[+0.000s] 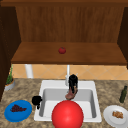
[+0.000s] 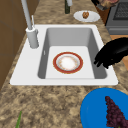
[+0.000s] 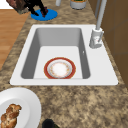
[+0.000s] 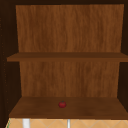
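Red ball (image 1: 67, 115): nearest the front camera, at 6 o'clock of the sink (image 1: 93, 85), covering the basin's front edge.

Right hand (image 1: 73, 83): hangs fingers-down over the basin in the front view, just below the faucet (image 2: 32, 37). Its fingers are closed on a brown lump (image 1: 70, 95), which hangs from the fingertips at 6 o'clock of the hand, above the sink.

Left hand (image 1: 37, 100): at 9 o'clock of the sink, over its left rim. In the left side view it floats above the basin's front edge. Its fingers droop loosely and hold nothing.

Red-rimmed plate (image 2: 67, 62): lies flat on the basin floor, with a pale centre.

Blue plate (image 1: 25, 112): on the counter (image 1: 27, 90), at 8 o'clock of the sink and just beside the left hand. It carries dark grapes (image 1: 17, 108).

White plate (image 1: 110, 117): on the counter at 4 o'clock of the sink. It carries a browned pastry (image 1: 117, 114).

Dark bottle (image 1: 123, 94): upright, at 12 o'clock of the white plate.

Potted plant (image 1: 9, 83): at 10 o'clock of the sink, by the wall.

Small red fruit (image 1: 62, 50): alone on the lower shelf (image 1: 100, 53) of the wooden cabinet, at 12 o'clock of the faucet.
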`<state>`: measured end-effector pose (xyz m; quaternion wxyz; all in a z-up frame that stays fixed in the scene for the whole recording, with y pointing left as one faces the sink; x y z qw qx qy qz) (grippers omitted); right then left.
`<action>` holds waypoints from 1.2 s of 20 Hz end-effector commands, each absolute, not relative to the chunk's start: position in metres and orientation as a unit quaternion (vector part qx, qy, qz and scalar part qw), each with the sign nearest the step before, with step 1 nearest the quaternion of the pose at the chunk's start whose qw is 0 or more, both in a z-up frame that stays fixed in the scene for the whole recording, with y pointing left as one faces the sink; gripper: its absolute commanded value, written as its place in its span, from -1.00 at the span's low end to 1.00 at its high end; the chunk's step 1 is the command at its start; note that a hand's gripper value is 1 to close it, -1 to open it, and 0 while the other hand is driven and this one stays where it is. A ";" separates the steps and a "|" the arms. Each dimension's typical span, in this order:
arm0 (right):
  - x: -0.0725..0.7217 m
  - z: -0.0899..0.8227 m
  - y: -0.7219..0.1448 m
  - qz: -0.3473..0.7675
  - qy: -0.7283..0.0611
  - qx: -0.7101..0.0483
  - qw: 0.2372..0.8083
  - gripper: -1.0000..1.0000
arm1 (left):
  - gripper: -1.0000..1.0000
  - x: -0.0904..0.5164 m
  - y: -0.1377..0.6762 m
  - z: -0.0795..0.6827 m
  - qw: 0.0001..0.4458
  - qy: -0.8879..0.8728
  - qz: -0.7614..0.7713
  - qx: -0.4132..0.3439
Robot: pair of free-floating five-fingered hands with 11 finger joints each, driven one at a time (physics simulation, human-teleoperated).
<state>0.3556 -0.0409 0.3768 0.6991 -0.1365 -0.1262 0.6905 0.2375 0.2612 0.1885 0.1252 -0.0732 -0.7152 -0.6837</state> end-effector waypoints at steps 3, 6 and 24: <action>0.373 0.329 -0.045 0.652 -0.137 -0.147 0.731 1.00 | 0.00 0.237 0.261 0.189 0.125 -0.715 -0.684 -0.073; 0.374 0.306 -0.042 0.637 -0.153 -0.147 0.741 1.00 | 0.00 0.237 0.261 0.189 0.125 -0.715 -0.684 -0.073; 0.435 0.164 -0.043 0.650 -0.171 -0.142 0.727 1.00 | 0.00 0.237 0.261 0.189 0.125 -0.715 -0.684 -0.073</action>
